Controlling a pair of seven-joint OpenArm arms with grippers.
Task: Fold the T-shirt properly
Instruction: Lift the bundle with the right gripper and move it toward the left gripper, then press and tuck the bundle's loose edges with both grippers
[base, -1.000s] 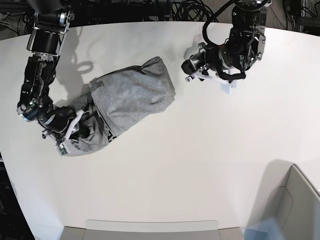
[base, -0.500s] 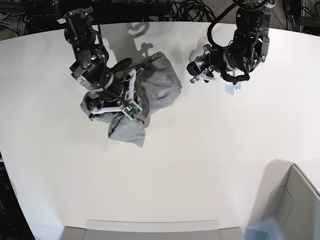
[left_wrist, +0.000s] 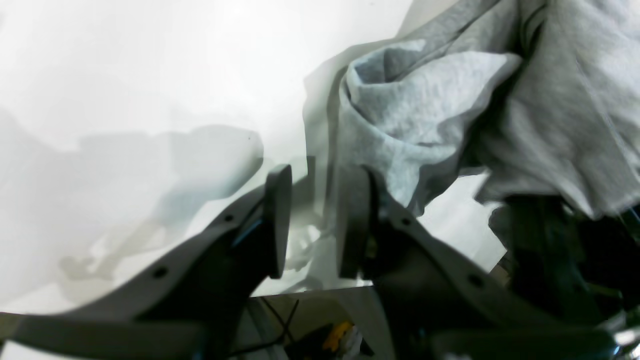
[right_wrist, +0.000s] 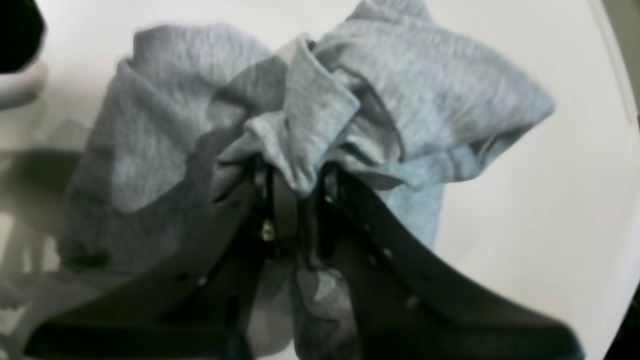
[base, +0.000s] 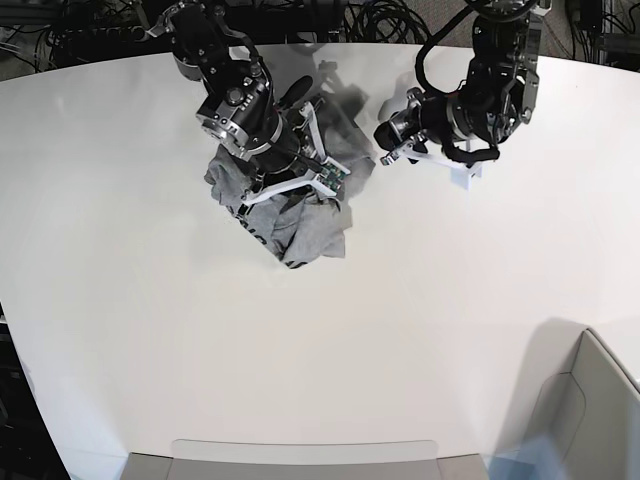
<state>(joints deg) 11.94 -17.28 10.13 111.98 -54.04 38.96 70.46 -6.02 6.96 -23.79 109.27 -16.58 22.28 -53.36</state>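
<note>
1 arm alone has the T-shirt (base: 300, 225): the right gripper (right_wrist: 295, 192) is pinching a gathered fold of grey cloth between its fingers, and the rest of the garment hangs from that pinch in a crumpled bunch over the far-left part of the white table (base: 420, 330). Holding it by 1 point this way looks meant to lift the cloth free of the table so it can drop open and be laid out flat, since no fold is in place yet.

The left gripper (left_wrist: 310, 220) sits just beside the T-shirt, on the side away from the right arm. Its 2 fingers (left_wrist: 276, 220) are spread a little with only table showing between them; a grey edge of the shirt lies against the outside of 1 finger but is not caught. It appears posted there to take a second hold on that near edge.
</note>
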